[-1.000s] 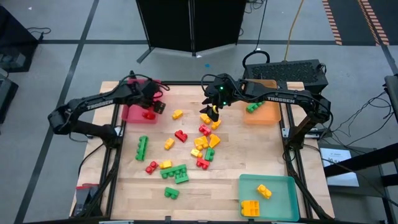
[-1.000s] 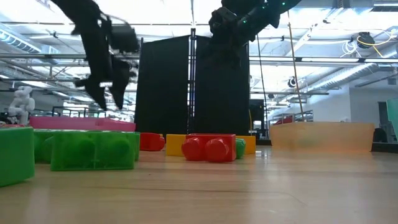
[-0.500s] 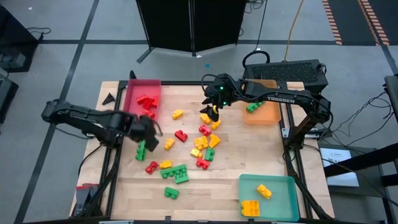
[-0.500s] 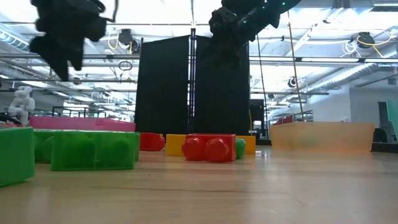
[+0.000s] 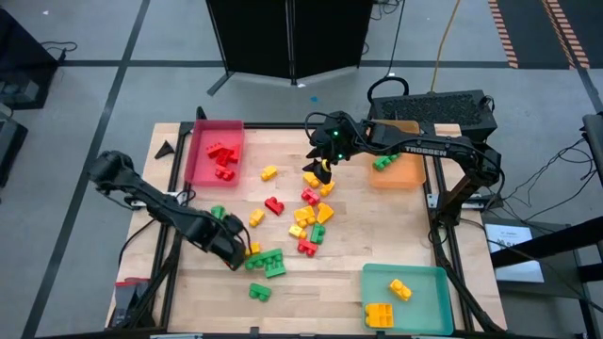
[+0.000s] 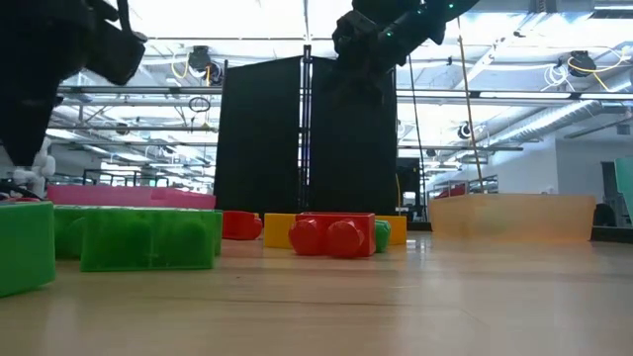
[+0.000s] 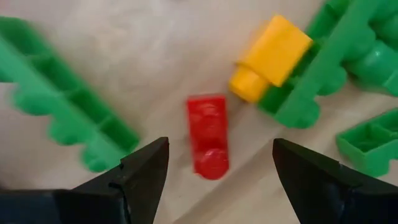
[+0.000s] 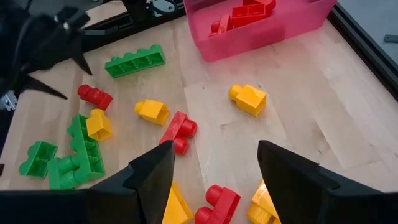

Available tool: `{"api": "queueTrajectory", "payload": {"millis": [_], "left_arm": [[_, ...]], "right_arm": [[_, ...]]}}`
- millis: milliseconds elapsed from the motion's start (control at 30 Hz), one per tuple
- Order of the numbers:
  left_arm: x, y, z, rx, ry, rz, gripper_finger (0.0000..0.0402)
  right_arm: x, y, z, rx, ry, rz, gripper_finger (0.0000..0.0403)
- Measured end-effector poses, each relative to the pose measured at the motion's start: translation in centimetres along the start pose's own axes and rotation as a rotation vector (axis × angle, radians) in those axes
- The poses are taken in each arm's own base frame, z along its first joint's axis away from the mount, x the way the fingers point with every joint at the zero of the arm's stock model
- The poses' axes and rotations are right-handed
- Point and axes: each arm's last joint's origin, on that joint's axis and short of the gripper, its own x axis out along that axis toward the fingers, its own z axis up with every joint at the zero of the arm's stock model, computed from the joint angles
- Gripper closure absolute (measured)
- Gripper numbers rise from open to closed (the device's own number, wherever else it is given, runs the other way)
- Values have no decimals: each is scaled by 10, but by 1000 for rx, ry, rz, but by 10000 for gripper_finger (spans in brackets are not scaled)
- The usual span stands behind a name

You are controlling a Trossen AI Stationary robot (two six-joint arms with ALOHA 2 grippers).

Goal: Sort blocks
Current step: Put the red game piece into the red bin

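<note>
My view, quick list:

- L gripper [image 5: 233, 252]: low over the table's front-left area, jaws wide, holding nothing. Small red block [image 7: 208, 144] lies on the wood between its fingers [image 7: 138, 174], touching neither.
- Next to that: yellow block [image 7: 270, 57] against a green block [image 7: 323, 68]; long green block [image 7: 62, 115] on the other side.
- R gripper [image 5: 321, 170]: hangs above the central pile of blocks [image 5: 311, 215], jaws apart, nothing between them.
- Red tray [image 5: 195, 169], back-left: red blocks inside.
- Orange tray [image 5: 403, 175], back-right: one green block.
- Teal tray [image 5: 429, 306], front-right: yellow blocks.
- Rest of blocks: loose on the table [image 5: 386, 231], mixed red/yellow/green, mid to front-left.
</note>
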Motion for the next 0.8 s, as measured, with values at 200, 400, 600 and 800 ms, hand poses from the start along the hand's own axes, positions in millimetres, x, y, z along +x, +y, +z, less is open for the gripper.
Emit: {"api": "queueTrajectory", "payload": {"millis": [200,400,600,800], "left_arm": [[25,-9,-9,-24,78,93,109],[39,-16,-17,-6,101,129,109],[58,-22,-17,30,111,119,119],[71,-17,-17,36,112,75,156]], "right_arm": [[0,0,-3,11,31,-4,177],[0,-1,-4,5,37,-5,177],[0,-1,-4,-10,38,-5,177],[0,-1,-4,-13,38,-5,177]]}}
